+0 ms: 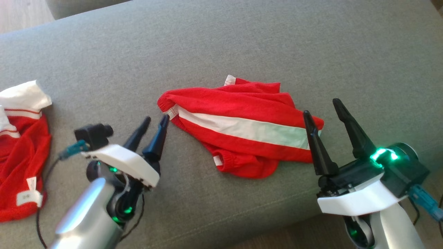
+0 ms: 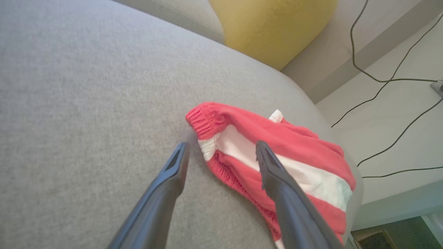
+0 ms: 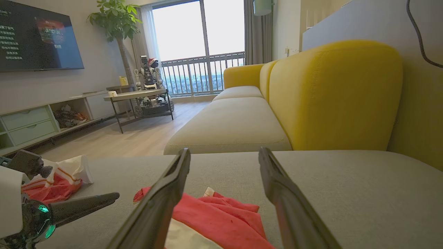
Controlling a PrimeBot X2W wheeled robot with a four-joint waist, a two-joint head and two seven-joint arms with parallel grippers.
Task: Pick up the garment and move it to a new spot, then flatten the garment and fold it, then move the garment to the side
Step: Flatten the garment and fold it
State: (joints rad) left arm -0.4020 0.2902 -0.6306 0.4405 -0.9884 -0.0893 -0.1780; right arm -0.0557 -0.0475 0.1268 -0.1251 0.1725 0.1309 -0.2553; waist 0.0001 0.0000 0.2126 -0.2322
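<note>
The garment (image 1: 242,128) is a red knit with a broad white stripe, lying crumpled and partly folded on the grey sofa cushion (image 1: 242,45). My left gripper (image 1: 156,118) is open, its tips just left of the garment's left cuff and holding nothing. From the left wrist, the left gripper (image 2: 222,144) straddles the cuff end of the garment (image 2: 304,141) with the jaws apart. My right gripper (image 1: 322,108) stands open over the garment's right end. The right wrist view has the right gripper (image 3: 224,150) open above the garment (image 3: 221,218).
A second red and white garment (image 1: 20,155) lies bunched at the cushion's left end. The cushion's front edge runs along the lower right of the head view. A yellow backrest (image 3: 332,93) rises behind the seat. Black cables (image 2: 380,79) trail on the pale surface beside the sofa.
</note>
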